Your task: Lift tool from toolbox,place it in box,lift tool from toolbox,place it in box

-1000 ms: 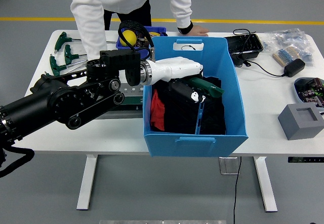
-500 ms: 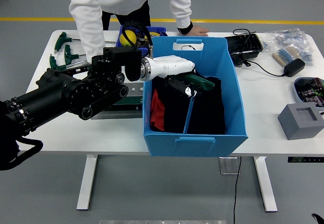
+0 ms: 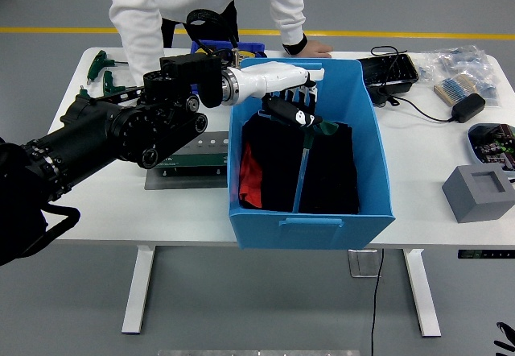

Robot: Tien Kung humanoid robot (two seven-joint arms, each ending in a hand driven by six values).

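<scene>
Head view only here. Black left arm [image 3: 113, 134] comes in from the left and reaches over the far-left rim of the big blue plastic box [image 3: 310, 223], ending in a white and black 5-fingered left hand [image 3: 288, 98] hanging over the box's far half. Fingers look spread and pointing down, not wrapped around anything as far as I can tell. Right below them sits the green-handled tool with a thin blue shaft [image 3: 304, 159]: handle end up just under the fingers, shaft running toward the box's near wall, lying on the black cloth [image 3: 330, 183] that lines the box. Bit of red fabric [image 3: 251, 179] pokes out on the left side of the box.

Dark green flat toolbox tray [image 3: 189, 163] is on the white table [image 3: 105, 211] just left of the box, partly under the arm. 2 or more green T-handle wrenches [image 3: 103, 70] lie at the far-left corner.

Person in a white long-sleeved top [image 3: 145, 18] stands at the far side, 1 hand [image 3: 310, 47] resting flat on the table edge behind the box.

Off to the right: grey foam block with a square recess [image 3: 479, 192], black power adapter with cable [image 3: 467, 106], black tray [image 3: 389, 72].
</scene>
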